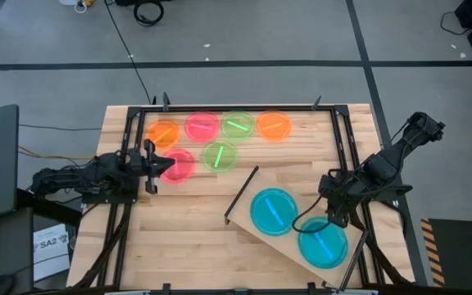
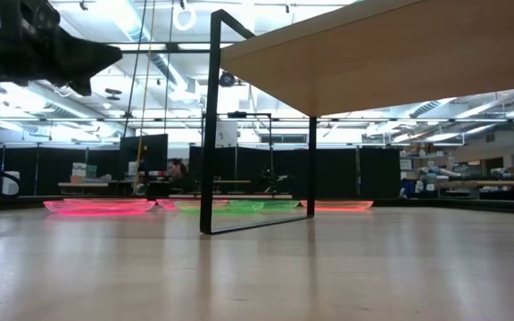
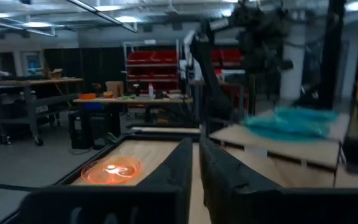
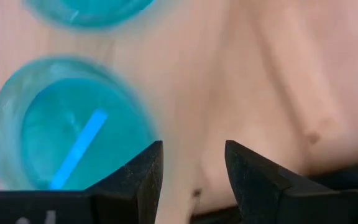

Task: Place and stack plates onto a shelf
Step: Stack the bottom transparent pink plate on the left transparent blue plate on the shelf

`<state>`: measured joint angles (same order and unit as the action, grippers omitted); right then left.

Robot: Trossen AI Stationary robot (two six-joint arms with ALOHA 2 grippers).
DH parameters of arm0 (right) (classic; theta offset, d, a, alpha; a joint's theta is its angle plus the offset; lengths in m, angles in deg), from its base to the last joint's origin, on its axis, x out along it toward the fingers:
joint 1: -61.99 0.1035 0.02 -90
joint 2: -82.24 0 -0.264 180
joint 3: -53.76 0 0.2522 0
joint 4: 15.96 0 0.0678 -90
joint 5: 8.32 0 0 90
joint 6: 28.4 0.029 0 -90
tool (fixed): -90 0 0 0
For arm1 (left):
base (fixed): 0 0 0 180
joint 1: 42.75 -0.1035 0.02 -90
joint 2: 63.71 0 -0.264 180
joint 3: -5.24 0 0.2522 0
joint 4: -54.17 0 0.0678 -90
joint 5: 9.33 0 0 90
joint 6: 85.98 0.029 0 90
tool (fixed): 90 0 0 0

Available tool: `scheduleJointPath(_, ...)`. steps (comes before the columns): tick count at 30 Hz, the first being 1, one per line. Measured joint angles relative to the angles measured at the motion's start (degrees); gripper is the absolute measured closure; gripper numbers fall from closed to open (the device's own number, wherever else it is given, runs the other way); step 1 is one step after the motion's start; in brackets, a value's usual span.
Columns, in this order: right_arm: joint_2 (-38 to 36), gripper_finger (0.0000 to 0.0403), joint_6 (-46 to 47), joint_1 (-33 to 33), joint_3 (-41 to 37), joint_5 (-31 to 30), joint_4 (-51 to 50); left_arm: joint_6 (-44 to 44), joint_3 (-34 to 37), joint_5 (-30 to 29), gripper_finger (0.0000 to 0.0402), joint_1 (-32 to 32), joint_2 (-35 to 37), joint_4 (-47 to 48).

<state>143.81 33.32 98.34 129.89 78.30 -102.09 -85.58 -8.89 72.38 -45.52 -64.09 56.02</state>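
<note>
The shelf [image 1: 256,182] is a light wooden board on black legs [image 2: 212,125], set askew on the table's right near part. Two blue plates [image 1: 273,211] [image 1: 324,243] lie on it. Six plates lie flat on the table's far left: orange [image 1: 164,133], pink [image 1: 201,126], green [image 1: 238,124], orange [image 1: 274,125], pink [image 1: 177,165] and green [image 1: 219,156]. My left gripper [image 1: 164,166] is shut and empty, raised above the near pink plate's edge [image 2: 105,55]. My right gripper [image 4: 191,168] is open and empty above the shelf board, beside the two blue plates [image 4: 73,124].
A black metal frame [image 1: 244,107] runs around the tabletop's edges. Bare planks lie near the table's front left [image 1: 179,238]. The room behind holds benches and red racks [image 3: 154,68].
</note>
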Motion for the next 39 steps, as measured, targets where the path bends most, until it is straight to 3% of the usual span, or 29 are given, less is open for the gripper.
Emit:
scheduleJointPath(4, -2.2, 0.0224, -1.6, -3.0, 0.0, -6.4, -1.4, -3.5, -0.2, -3.2, 0.0317, 0.0, 0.0, -1.0)
scheduleJointPath(9, -4.8, 0.0224, -7.9, -8.7, 0.0, -10.3, -0.9, -8.8, -3.1, -7.5, 0.0279, 0.0, -3.9, -0.1)
scheduleJointPath(15, -6.6, 0.0224, -19.2, -16.0, 0.0, -11.0, 2.0, -9.0, -9.3, -8.9, 0.0271, -0.3, -16.2, 0.1)
scheduleJointPath(19, -6.7, 0.0224, -25.1, -20.3, 0.0, -10.1, 5.6, -9.1, -16.3, -8.8, 0.0271, -3.0, -26.7, 7.2)
scheduleJointPath(23, -6.8, 0.0225, -30.5, -24.4, 0.0, -7.1, 9.6, -8.8, -25.2, -6.5, 0.0271, -8.1, -37.1, 19.2)
scheduleJointPath(30, -6.7, 0.0225, -38.7, -30.4, 0.0, -3.5, 13.9, -1.8, -37.7, 4.1, 0.0271, -18.7, -52.8, 32.3)
scheduleJointPath(39, -6.7, 0.0225, -41.4, -34.5, 0.0, -0.8, 14.0, 13.0, -45.2, 9.0, 0.0271, -28.2, -67.7, 41.4)
